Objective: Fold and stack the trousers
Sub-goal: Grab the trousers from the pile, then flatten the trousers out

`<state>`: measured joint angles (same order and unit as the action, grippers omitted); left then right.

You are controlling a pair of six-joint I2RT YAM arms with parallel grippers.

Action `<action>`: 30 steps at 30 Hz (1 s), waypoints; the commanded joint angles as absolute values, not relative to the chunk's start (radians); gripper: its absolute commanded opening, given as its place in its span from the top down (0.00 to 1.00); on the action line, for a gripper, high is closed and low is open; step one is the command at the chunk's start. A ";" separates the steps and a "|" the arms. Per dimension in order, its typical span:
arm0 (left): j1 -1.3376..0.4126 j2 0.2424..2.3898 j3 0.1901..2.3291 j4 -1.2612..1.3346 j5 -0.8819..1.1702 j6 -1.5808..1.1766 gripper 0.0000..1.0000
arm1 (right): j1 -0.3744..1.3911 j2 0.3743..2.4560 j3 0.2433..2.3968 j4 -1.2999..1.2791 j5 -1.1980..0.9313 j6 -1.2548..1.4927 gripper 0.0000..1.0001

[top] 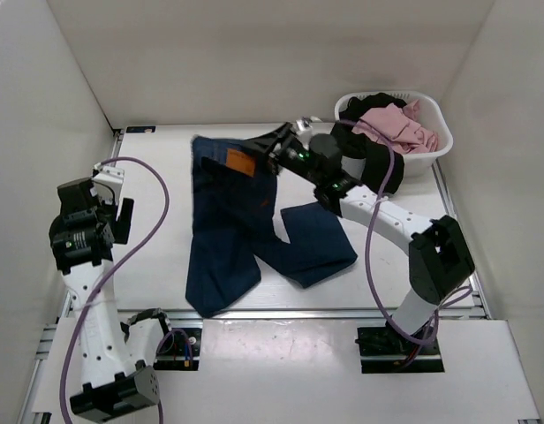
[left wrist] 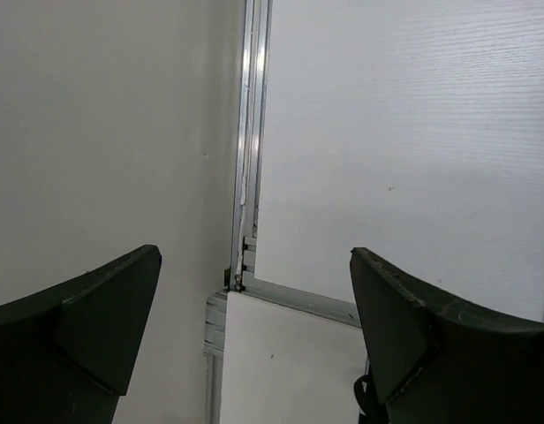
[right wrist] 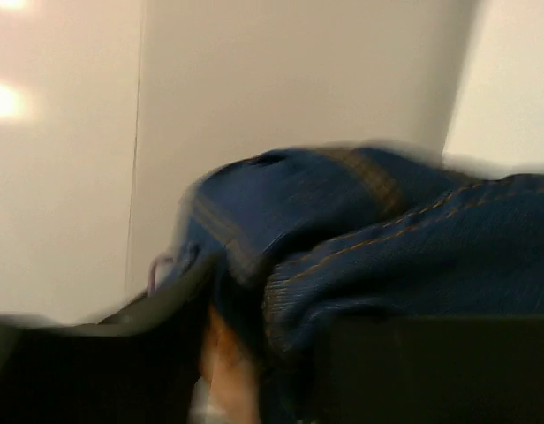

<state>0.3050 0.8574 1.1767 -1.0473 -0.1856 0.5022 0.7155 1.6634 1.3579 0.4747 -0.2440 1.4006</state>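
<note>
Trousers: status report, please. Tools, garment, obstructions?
Right tool opening on trousers at the waistband. Left tool open, empty, off to the left. Trousers spread on table, one leg bent across. Basket of clothes far right, clear.

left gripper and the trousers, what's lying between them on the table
In the top view, only the left arm's purple cable loops between the left gripper and the trousers; otherwise that stretch of white table is bare.
</note>
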 commanded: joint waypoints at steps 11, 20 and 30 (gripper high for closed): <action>0.282 1.124 1.102 -1.158 0.239 0.557 0.04 | 0.600 1.830 1.913 -0.936 0.147 0.497 0.01; -0.144 1.252 0.828 -1.002 0.175 0.482 0.04 | 0.434 1.588 1.235 -0.844 0.118 0.561 0.01; -0.302 1.506 0.683 -0.724 -0.142 0.368 0.70 | 0.413 1.643 0.933 -0.651 -0.026 0.592 0.14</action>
<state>-0.2981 1.4525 0.7010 -0.9119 -0.0395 0.3973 0.4103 1.6123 0.9756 -0.7357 0.0486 0.5911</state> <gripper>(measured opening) 0.377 0.889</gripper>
